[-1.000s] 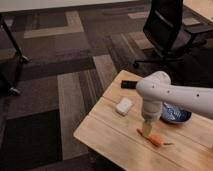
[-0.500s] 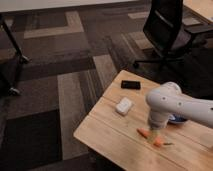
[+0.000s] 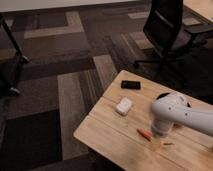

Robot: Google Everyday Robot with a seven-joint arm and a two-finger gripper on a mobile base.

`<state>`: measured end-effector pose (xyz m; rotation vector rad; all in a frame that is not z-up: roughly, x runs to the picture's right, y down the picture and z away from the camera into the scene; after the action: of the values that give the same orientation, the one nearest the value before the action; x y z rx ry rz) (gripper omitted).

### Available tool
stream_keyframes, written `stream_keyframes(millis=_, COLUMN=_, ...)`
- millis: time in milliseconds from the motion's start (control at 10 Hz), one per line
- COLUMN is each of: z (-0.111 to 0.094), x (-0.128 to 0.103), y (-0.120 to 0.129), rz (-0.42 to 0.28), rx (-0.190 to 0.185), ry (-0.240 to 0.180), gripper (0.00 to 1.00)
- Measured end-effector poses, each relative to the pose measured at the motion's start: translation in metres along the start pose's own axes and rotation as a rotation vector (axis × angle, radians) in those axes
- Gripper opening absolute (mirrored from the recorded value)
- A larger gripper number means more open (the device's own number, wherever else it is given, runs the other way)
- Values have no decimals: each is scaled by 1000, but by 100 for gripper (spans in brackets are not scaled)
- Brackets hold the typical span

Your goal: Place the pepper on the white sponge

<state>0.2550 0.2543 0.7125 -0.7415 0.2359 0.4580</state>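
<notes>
Slim orange-red pepper [image 3: 144, 133] flat on the bench [image 3: 110, 130], apart from the white sponge [image 3: 124, 106]. Part-open claw [image 3: 156, 143] low over its middle; contact unclear.

1. The pepper [image 3: 144, 133] - its middle is hidden behind the gripper [image 3: 156, 143], lower right of centre; only an orange tip and a thin stem end show.
2. Whether the gripper touches the pepper cannot be told.
3. The arm [image 3: 186, 116] is cut off by the right edge.
4. The bowl [image 3: 161, 95] - only a dark sliver shows behind the arm.
5. The table [image 3: 107, 134] runs off the bottom and right edges.
</notes>
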Motion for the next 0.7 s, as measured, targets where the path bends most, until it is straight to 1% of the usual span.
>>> stream_keyframes(millis=100, z=6, x=2, y=3, rz=8, rx=-8, ry=-4, gripper=65)
stream_keyframes(millis=300, z=4, x=7, y=3, rz=31, rx=-6, ry=14, gripper=47)
stream_keyframes(millis=500, z=-16, x=10, y=1, rz=53, rx=10, ry=39, gripper=20)
stream_keyframes(millis=600, z=-36, x=12, y=-3, rz=86, rx=12, ry=60, gripper=4)
stream_keyframes(millis=700, z=-61, x=14, y=-17, rz=136, rx=30, ry=100, gripper=0)
